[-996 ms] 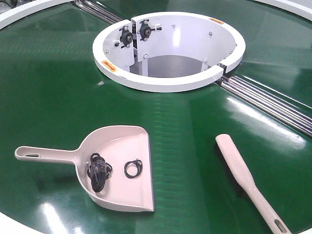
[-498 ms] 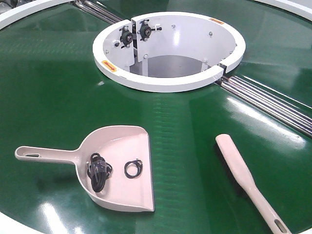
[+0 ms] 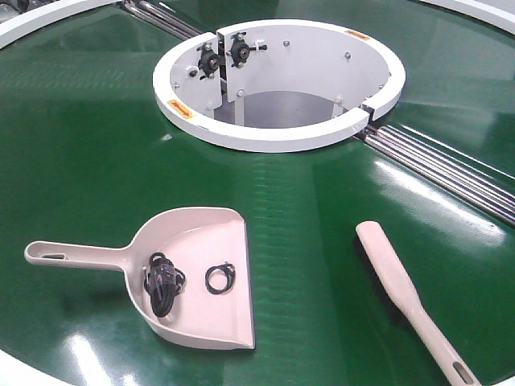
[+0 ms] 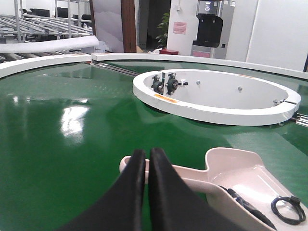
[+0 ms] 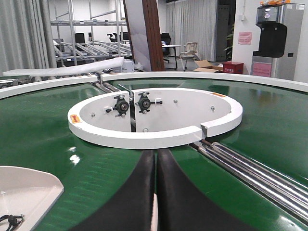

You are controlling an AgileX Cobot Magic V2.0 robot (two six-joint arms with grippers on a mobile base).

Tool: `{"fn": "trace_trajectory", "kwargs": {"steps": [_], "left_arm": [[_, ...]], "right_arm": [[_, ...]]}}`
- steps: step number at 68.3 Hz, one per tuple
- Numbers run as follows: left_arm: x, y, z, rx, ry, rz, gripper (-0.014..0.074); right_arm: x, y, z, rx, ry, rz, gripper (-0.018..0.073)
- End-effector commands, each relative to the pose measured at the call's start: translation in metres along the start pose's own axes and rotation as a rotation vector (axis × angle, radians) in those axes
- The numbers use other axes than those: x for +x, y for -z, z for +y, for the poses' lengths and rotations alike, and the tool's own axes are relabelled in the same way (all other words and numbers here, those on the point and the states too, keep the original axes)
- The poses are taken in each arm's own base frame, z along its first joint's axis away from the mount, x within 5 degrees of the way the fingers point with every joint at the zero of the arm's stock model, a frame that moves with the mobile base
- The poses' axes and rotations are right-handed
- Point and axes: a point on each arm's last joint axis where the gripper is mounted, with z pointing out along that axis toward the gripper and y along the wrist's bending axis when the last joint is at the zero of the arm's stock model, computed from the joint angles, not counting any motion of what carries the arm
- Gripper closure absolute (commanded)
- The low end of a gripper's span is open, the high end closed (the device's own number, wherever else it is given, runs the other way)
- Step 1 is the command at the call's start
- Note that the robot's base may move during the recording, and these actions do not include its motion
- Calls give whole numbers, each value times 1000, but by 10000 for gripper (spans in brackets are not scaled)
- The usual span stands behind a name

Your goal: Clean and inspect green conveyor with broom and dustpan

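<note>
The green conveyor (image 3: 88,145) fills the front view. On it lies the dustpan (image 3: 211,233), handle to the left, holding a black tangled bundle (image 3: 162,283) and a small black ring (image 3: 219,278). To its right lies the broom (image 3: 398,281), handle toward the near edge. No gripper shows in the front view. In the left wrist view my left gripper (image 4: 147,152) is shut with nothing in it, above the dustpan (image 4: 231,166) handle's end. My right gripper (image 5: 155,152) is shut too; a beige sliver of the broom (image 5: 154,219) shows through the gap below it.
The white ring-shaped opening (image 3: 265,138) sits at the middle back, with black fittings on its inner wall. Steel rollers (image 3: 438,165) run diagonally from the ring toward the right. A white outer rim (image 3: 32,20) curves at the far left.
</note>
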Motion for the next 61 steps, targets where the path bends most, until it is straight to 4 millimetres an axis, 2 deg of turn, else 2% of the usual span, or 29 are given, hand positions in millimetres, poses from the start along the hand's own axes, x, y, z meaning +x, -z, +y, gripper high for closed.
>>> {"fn": "trace_trajectory", "kwargs": {"steps": [1,13,20,29,37,41,61], "left_arm": [[2,0,0,5,14,-64,604],[2,0,0,5,14,-64,604],[2,0,0,5,14,-64,604],[2,0,0,5,14,-64,604],[2,0,0,5,14,-64,604],[2,0,0,5,14,-64,604],[2,0,0,5,14,-64,604]], "right_arm": [[-17,0,0,7,10,-95,568],[-16,0,-1,11,33,-95,568],[-8,-1,-5,87,62,-71,568],[11,2,-12,195,15,-67,568],[39,7,-11,198,73,-72,568],[46,9,-11,200,77,-56,568],[48,10,-11,203,48,-40,568]]}}
